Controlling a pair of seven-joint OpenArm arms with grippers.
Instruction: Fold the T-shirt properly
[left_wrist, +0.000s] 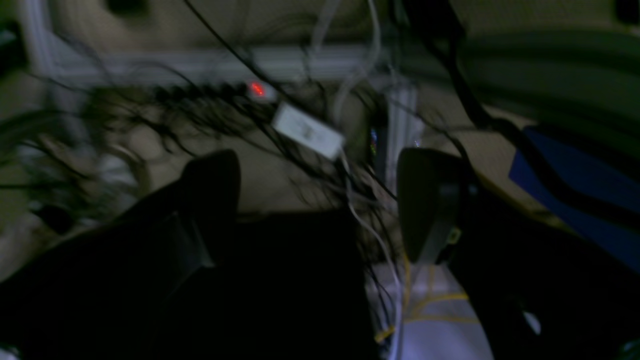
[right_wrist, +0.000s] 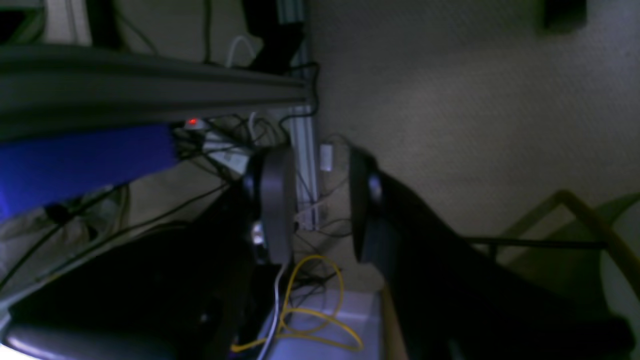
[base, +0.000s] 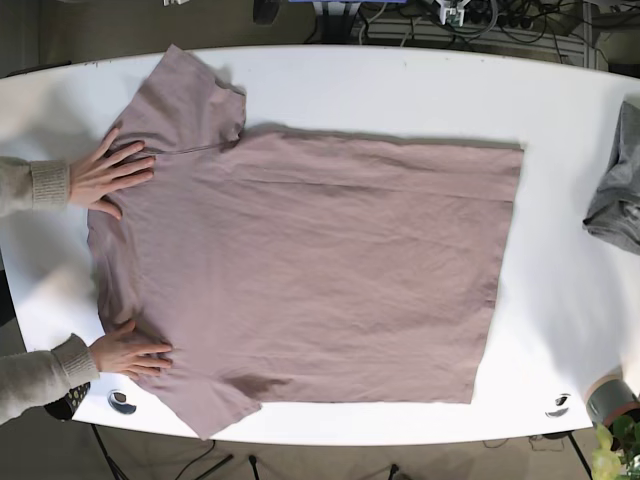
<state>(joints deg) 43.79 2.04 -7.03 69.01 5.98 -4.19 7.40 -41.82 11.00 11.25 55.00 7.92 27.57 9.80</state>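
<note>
- From my seat the base view has 1 mauve T-shirt (base: 320, 280) spread flat on the white table (base: 400, 85), collar end toward that view's left, hem toward its right.
- 2 human hands are on it: 1 hand (base: 108, 172) pressing near the upper sleeve, the other hand (base: 130, 352) flat on the lower sleeve corner. Both come in from the left edge in grey knit cuffs.
- 1 crumpled grey garment (base: 615, 195) sits at the table's right edge, well apart from the shirt.
- 2 small round things near the front edge: a ring-shaped one (base: 121, 401) and another (base: 558, 404). Too small for me to name them.
- Neither arm shows in the base view; both wrist cams are pointed down off the table at the floor.
- Left gripper (left_wrist: 320, 200): fingers spread wide, nothing between them, only a blurry tangle of black cables (left_wrist: 200, 115) and a white adapter box (left_wrist: 307, 131) on the carpet behind.
- Right gripper (right_wrist: 315, 200): moderate gap between the fingers, nothing held. Behind it is a yellow cable (right_wrist: 310, 310) looped on the floor and an aluminium frame leg (right_wrist: 302, 165).
- 1 red LED (left_wrist: 257, 89) glows on a power strip.
- No readable writing or logos anywhere, wrist views are too dark and blurred.
</note>
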